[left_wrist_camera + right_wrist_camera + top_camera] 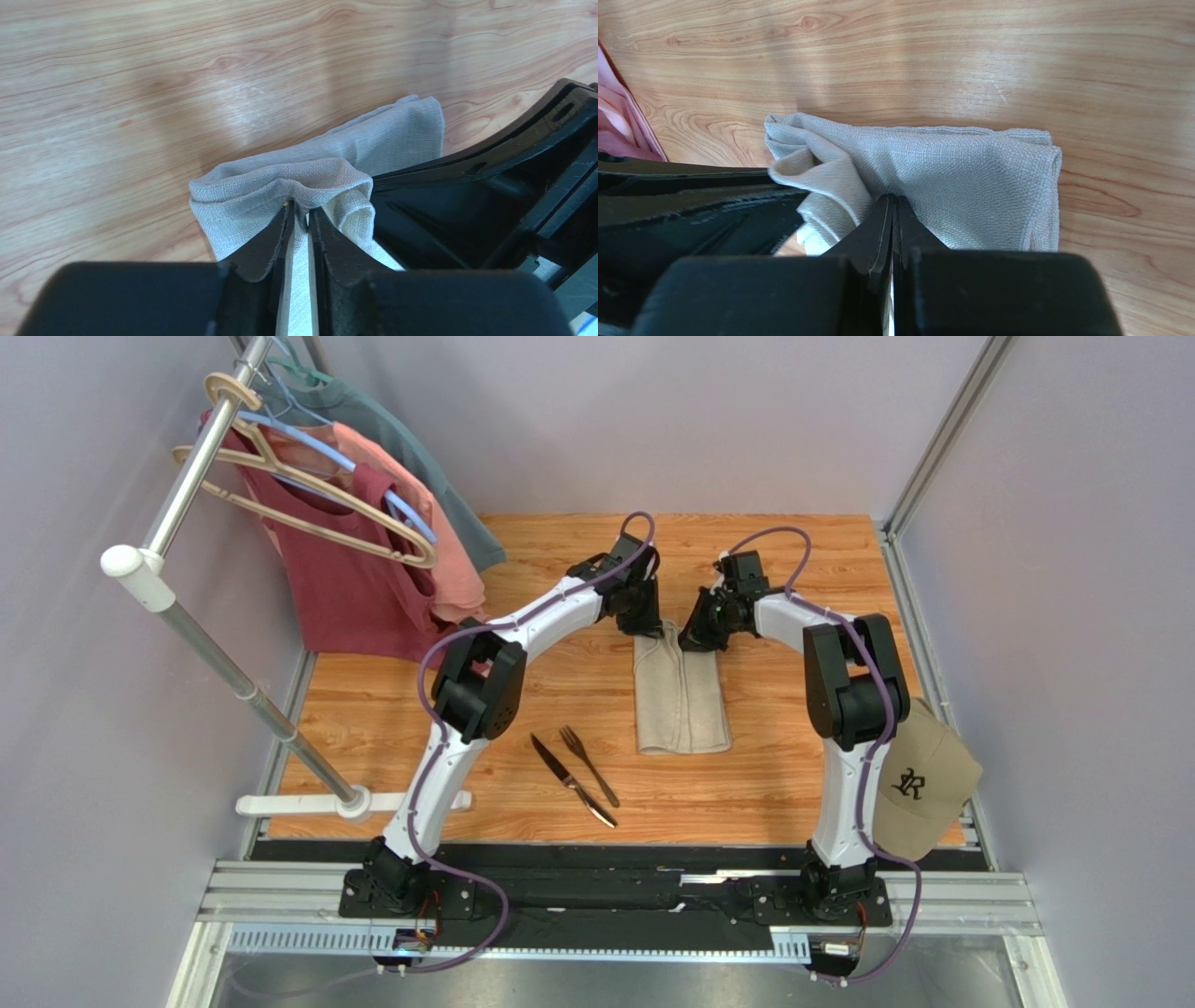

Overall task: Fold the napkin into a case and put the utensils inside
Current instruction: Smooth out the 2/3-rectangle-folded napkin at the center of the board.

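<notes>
The napkin lies as a narrow folded beige strip at mid-table, its long side running away from the arm bases. Both grippers stand at its far end. My left gripper is at the far left corner; in the left wrist view its jaws stand a narrow gap apart, with a pucker of the napkin rising between the tips. My right gripper is at the far right corner, shut on a pinch of the napkin. The dark fork and knife lie side by side, left of the napkin.
A tan cap sits at the table's right edge by the right arm. Red and pink shirts hang from a rack at the left, its base on the near left. The two grippers stand close together.
</notes>
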